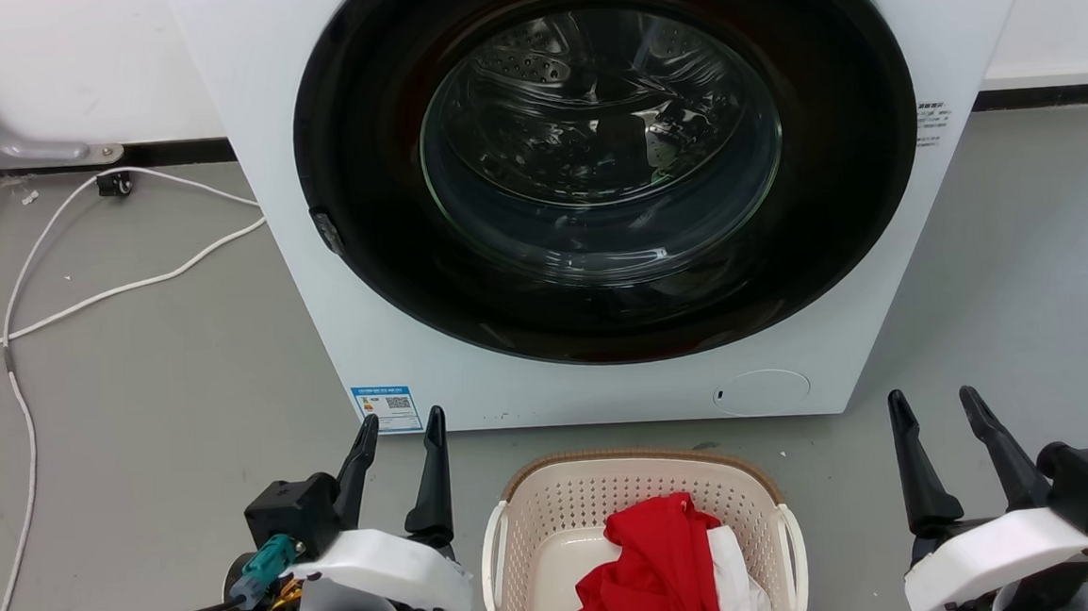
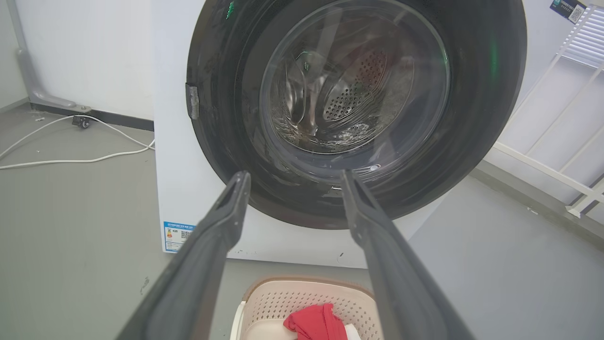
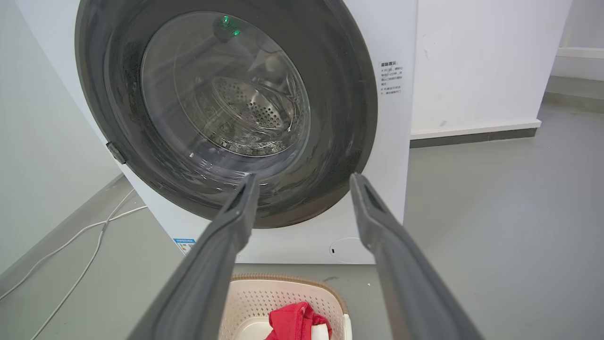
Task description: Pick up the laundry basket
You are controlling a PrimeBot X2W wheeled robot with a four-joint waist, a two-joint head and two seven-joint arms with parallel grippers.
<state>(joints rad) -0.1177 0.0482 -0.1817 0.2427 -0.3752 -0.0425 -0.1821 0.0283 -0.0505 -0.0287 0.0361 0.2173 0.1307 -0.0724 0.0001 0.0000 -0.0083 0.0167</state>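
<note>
The cream laundry basket (image 1: pixel 557 512) with a brown woven-look rim and white side handles stands on the grey floor just in front of the washing machine, at the bottom middle of the head view. Red and white clothes (image 1: pixel 660 572) lie in it. My left gripper (image 1: pixel 400 426) is open to the basket's left, fingers pointing at the machine, nothing between them. My right gripper (image 1: pixel 932 403) is open to the basket's right, also holding nothing. The left wrist view shows the basket (image 2: pixel 302 302) low between my fingers, and the right wrist view has the basket (image 3: pixel 264 302) low as well.
A white front-loading washing machine (image 1: pixel 335 290) with a shut round dark glass door (image 1: pixel 605 151) stands right behind the basket. White cables (image 1: pixel 90 295) trail over the floor at the left. A white rack (image 2: pixel 566 118) leans at the machine's right. Open floor lies on both sides.
</note>
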